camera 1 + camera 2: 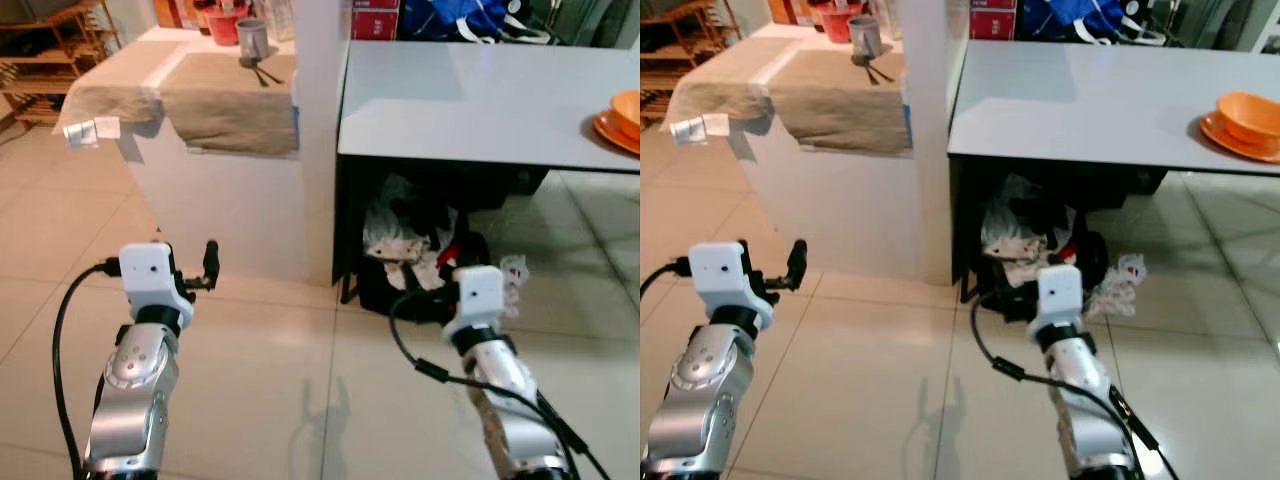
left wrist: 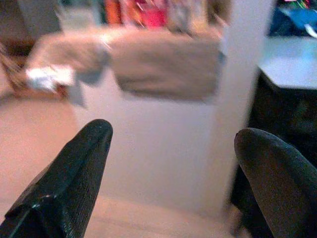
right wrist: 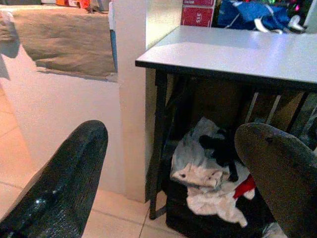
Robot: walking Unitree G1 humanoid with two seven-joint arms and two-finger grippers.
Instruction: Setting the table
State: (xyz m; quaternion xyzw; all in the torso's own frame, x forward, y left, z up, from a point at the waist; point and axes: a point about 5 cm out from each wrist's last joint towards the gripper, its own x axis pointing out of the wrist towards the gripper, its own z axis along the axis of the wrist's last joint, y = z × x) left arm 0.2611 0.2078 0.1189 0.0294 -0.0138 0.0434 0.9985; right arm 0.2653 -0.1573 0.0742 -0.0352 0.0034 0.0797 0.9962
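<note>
Left claw (image 2: 168, 183): spread wide, holding nothing, above the tan floor tiles (image 1: 260, 370) | right claw (image 3: 173, 183): spread wide, holding nothing | orange bowl on orange plate (image 1: 1245, 120): far right on flat grey bench (image 1: 1090, 90)

Bowl (image 1: 1248, 115) on table (image 1: 1110, 95), counter (image 1: 800, 80) to its left
</note>
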